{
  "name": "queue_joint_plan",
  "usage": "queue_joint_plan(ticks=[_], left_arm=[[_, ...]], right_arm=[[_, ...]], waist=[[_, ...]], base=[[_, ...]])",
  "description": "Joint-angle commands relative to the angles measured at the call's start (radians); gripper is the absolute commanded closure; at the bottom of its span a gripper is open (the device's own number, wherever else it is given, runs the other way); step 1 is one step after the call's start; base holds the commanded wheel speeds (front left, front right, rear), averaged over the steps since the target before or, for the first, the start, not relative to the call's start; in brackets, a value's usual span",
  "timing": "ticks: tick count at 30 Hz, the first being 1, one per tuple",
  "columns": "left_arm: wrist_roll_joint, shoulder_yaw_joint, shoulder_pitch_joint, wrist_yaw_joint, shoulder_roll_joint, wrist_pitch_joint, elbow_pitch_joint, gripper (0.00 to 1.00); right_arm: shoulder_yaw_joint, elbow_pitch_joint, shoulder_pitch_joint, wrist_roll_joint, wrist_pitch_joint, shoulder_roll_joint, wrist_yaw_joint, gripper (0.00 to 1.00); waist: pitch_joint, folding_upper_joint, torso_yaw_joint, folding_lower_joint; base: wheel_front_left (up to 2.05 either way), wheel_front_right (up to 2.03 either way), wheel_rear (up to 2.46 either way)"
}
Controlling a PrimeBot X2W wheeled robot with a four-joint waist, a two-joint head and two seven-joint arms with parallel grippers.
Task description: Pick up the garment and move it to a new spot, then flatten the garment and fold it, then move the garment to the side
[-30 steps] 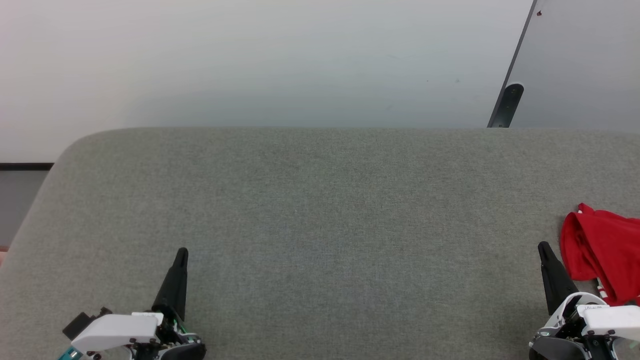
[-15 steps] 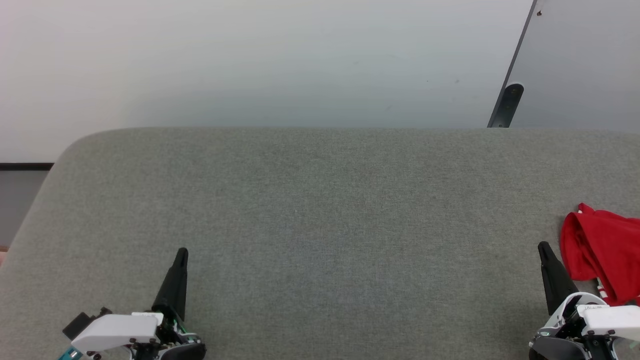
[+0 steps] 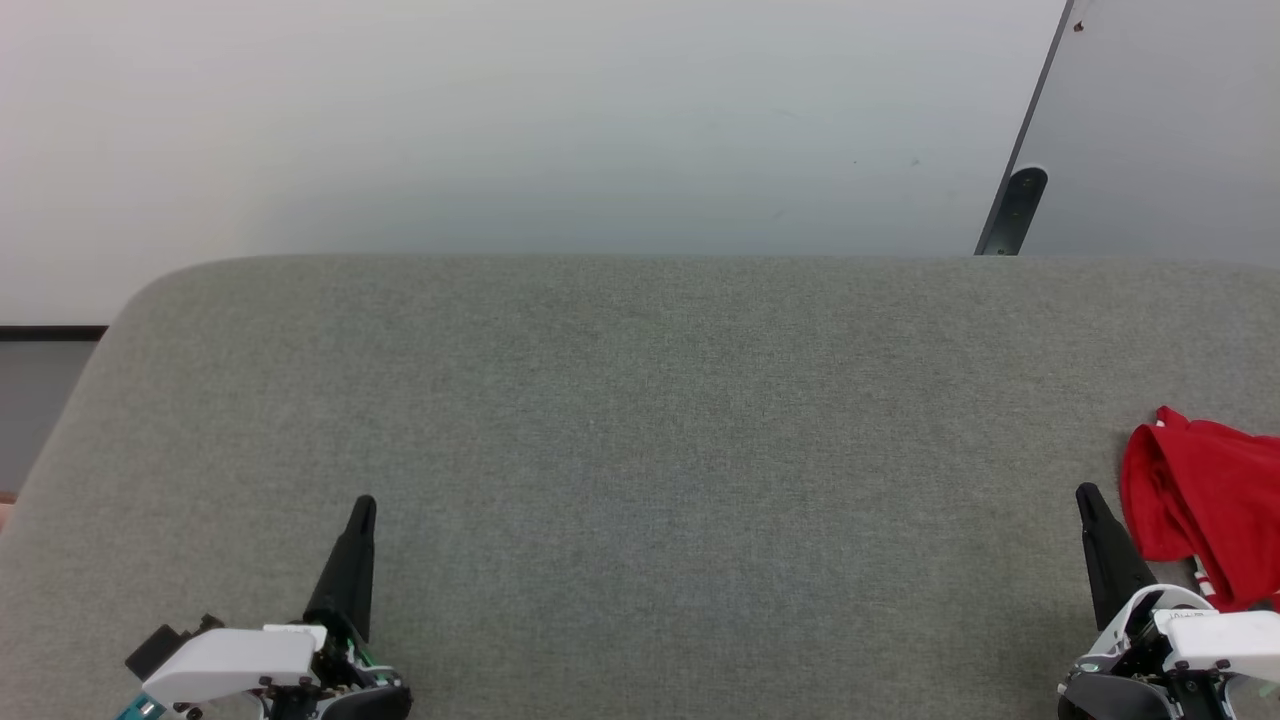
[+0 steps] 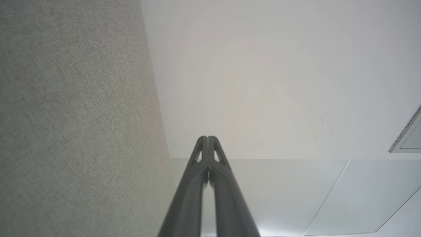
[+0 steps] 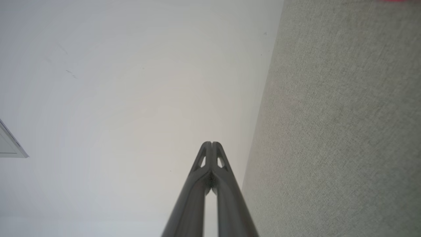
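lying bunched lower right, the garment (image 3: 1212,505) looks light, limp: pinch a fold. left gripper (image 4: 208,138), right gripper (image 5: 212,144): jaws pressed together.

My left tool (image 3: 364,506) ends in long black fingers (image 3: 345,585) that taper to a rounded tip. Behind them sits a flat white cover (image 3: 232,662) with small dark screws (image 3: 262,683) along its lower edge, a black block (image 3: 160,645) at its outer end and a glimpse of teal beneath. My right tool (image 3: 1086,493) has the same black taper, a curved white shell (image 3: 1135,608), a white plate (image 3: 1220,630) with tiny dark print and a round black base (image 3: 1105,698). In the wrist views the fingers look dark grey, each with a triangular cut-out near the tip.
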Motion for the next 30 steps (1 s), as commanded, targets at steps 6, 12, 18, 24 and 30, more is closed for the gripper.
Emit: queue_joint_plan(ticks=[6,12,18,24,30], left_arm=[[0.005,0.003,-0.011,-0.006,-0.001,0.002,0.002,1.00],[0.004,0.003,-0.011,-0.006,-0.001,0.002,0.002,1.00],[0.005,0.004,-0.011,-0.006,-0.001,0.002,0.002,1.00],[0.005,0.004,-0.011,-0.006,-0.001,0.003,0.002,1.00],[0.005,0.004,-0.011,-0.006,-0.001,0.003,0.002,1.00]], right_arm=[[0.001,0.001,-0.002,0.006,-0.002,0.003,0.000,1.00],[0.001,0.001,-0.002,0.006,-0.002,0.003,0.000,1.00],[0.001,0.001,-0.002,0.006,-0.002,0.003,0.000,1.00],[0.001,0.001,-0.002,0.006,-0.002,0.003,0.000,1.00],[0.001,0.001,-0.002,0.006,-0.002,0.003,0.000,1.00]], waist=[[0.000,-0.0001,0.000,0.0000],[0.000,-0.0001,0.000,0.0000],[0.000,-0.0001,0.000,0.0000],[0.000,-0.0001,0.000,0.0000],[0.000,-0.0001,0.000,0.0000]], base=[[0.00,0.00,0.00],[0.00,0.00,0.00],[0.00,0.00,0.00],[0.00,0.00,0.00],[0.00,0.00,0.00]])
